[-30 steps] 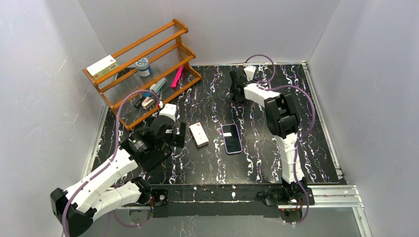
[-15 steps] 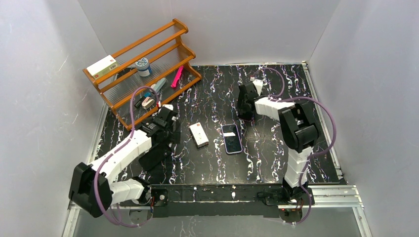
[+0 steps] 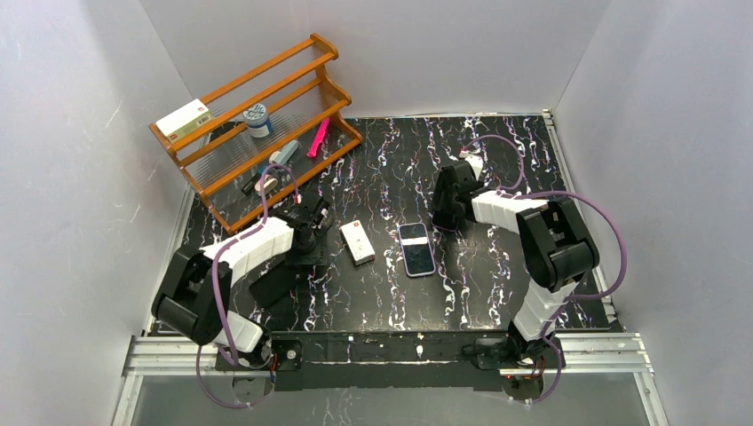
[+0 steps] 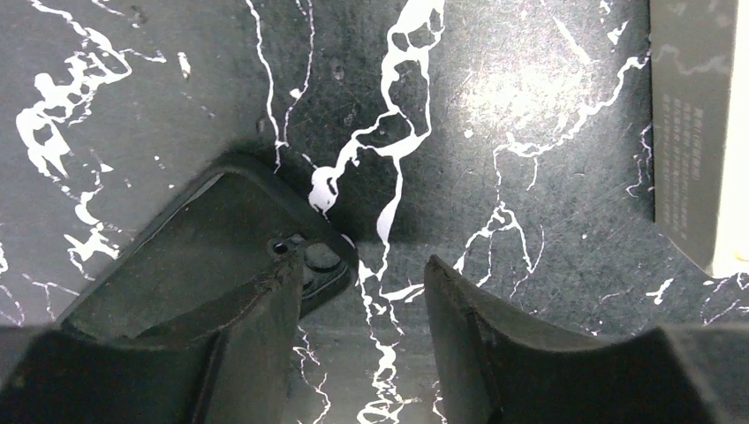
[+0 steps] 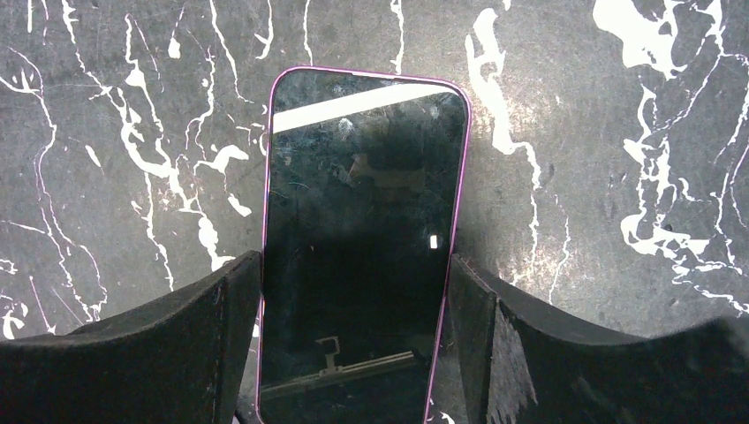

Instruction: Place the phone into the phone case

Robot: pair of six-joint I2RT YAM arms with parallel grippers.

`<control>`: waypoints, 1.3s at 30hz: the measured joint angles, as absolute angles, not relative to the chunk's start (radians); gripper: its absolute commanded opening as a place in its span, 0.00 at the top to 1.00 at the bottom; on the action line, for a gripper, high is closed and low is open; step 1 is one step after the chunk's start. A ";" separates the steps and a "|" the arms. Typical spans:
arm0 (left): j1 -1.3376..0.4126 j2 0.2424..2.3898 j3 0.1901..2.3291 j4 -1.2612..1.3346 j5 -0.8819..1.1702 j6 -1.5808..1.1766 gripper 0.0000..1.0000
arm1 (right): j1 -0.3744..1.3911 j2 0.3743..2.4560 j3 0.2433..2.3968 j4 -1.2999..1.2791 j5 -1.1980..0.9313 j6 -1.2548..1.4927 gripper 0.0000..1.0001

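The phone (image 3: 416,249), dark screen up with a pink rim, is held in my right gripper, just behind and right of another phone at mid-table. In the right wrist view the phone (image 5: 362,238) runs between the fingers of my right gripper (image 5: 355,309), which is closed on its two long edges. The black phone case (image 3: 273,286) lies open side up at the left. My left gripper (image 4: 358,300) is open and low over the case (image 4: 203,238). Its left finger covers the corner by the camera cutout, its right finger is over bare mat. My left gripper (image 3: 313,238) holds nothing.
A white box (image 3: 357,241) lies between case and phone; its side shows in the left wrist view (image 4: 698,132). A wooden rack (image 3: 257,124) with a box, a tin and a pink item stands at the back left. White walls enclose the mat.
The left arm reached forward and down onto the case's corner, and its jaws narrowed. The right arm brought the held phone forward from the back of the table, jaws unchanged.
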State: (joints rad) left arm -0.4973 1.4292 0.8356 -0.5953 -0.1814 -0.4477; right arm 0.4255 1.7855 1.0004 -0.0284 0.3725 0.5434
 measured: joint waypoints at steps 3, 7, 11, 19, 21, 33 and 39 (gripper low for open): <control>-0.496 1.463 0.836 -0.584 -0.167 -0.462 0.53 | 0.424 1.772 0.979 -0.011 0.363 0.544 0.40; -0.495 1.498 0.835 -0.580 -0.152 -0.478 0.63 | 0.418 1.750 0.948 0.009 0.356 0.544 0.40; -0.493 1.512 0.835 -0.582 -0.141 -0.490 0.84 | 0.409 1.721 0.912 0.020 0.342 0.544 0.41; -0.480 1.510 0.833 -0.574 -0.064 -0.527 1.00 | 0.399 1.679 0.860 0.043 0.316 0.545 0.42; -0.477 1.498 0.818 -0.545 -0.023 -0.562 1.00 | 0.398 1.668 0.840 0.066 0.304 0.546 0.42; -0.483 1.417 0.673 -0.160 0.253 -0.955 0.98 | 0.394 1.571 0.722 0.121 0.250 0.556 0.44; -0.485 1.367 0.616 -0.050 0.235 -1.072 0.64 | 0.394 1.546 0.715 0.077 0.247 0.565 0.44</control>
State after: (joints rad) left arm -0.4847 1.3666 0.6163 -0.0502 0.2348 -1.0721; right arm 0.3939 1.5459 0.7151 0.0769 0.2466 0.5648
